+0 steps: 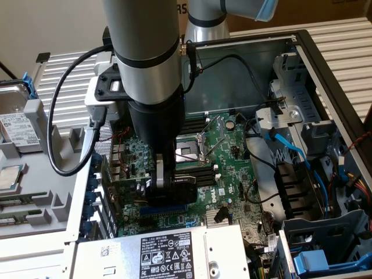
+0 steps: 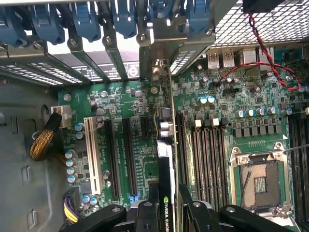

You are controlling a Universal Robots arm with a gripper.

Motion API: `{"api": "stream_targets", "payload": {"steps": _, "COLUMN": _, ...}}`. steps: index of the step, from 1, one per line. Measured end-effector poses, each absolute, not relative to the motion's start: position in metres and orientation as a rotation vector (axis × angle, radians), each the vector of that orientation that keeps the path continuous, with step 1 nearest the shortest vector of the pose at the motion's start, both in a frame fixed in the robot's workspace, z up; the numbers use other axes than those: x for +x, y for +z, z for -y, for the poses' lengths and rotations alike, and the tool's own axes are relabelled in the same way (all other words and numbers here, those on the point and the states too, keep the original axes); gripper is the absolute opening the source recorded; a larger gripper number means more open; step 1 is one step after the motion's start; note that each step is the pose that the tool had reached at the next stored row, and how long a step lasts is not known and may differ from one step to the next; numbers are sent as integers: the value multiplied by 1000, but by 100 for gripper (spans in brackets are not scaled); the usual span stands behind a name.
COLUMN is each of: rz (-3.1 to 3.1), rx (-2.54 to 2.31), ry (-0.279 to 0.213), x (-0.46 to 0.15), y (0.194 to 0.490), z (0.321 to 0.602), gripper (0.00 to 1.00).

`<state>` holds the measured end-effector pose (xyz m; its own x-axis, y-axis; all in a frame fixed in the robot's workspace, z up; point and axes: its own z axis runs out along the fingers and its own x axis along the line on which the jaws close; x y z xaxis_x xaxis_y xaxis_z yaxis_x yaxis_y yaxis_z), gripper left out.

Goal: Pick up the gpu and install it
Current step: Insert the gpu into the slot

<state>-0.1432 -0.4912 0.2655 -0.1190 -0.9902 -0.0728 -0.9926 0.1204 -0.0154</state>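
The gpu (image 2: 166,164) is seen edge-on in the wrist view, standing upright on its long edge over the motherboard (image 2: 130,99), with NVIDIA lettering on its black cooler face. It is clamped on both faces by the fingers (image 2: 153,212) of the gripper (image 2: 169,215). The card is lined up between the black expansion slots (image 2: 128,157) and the memory slots (image 2: 203,154), and its far end reaches the blue-latched bracket row (image 2: 125,24). Whether its edge is seated in a slot cannot be told. In the exterior view the gpu (image 1: 187,181) is held low inside the open case by the gripper (image 1: 174,185). With the card taken as dial centre in that view, the CPU socket (image 1: 189,152) is noted at 12 o'clock, just beside it. The power supply (image 1: 168,253) is at 6 o'clock and near. The blue cables (image 1: 293,154) are near 3 o'clock, well apart. The hard drive (image 1: 17,128) is between 9 and 10 o'clock, outside the case.
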Motion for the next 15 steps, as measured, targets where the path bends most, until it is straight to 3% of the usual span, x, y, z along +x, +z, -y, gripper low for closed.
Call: {"api": "stream_targets", "payload": {"steps": 15, "rz": -2302, "rx": -2041, "ry": 57, "x": -142, "y": 266, "z": 492, "gripper": 26}}
